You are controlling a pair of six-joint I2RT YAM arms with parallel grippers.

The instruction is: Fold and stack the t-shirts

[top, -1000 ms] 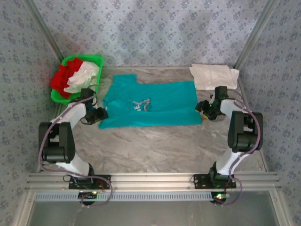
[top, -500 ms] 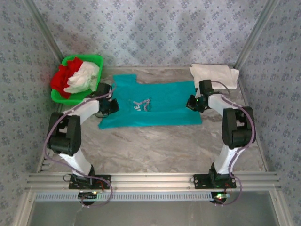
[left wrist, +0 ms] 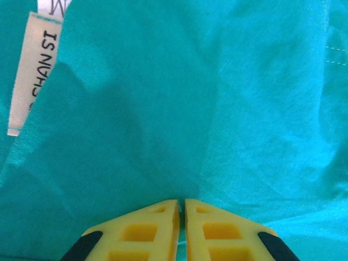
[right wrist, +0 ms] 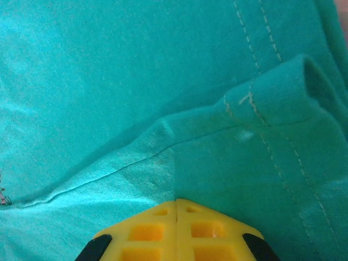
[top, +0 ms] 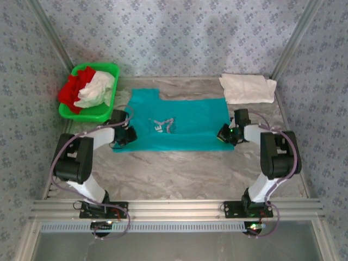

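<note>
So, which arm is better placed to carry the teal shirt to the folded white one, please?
Probably right: the right gripper grips the teal shirt nearest the white shirt; the left gripper grips its opposite end.

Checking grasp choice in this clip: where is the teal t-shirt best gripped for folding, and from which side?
The teal t-shirt lies flat, spread sideways, so pinch its near edge at both ends, each arm coming from its own side, low over the table. The left gripper and right gripper are shut on cloth there.
</note>
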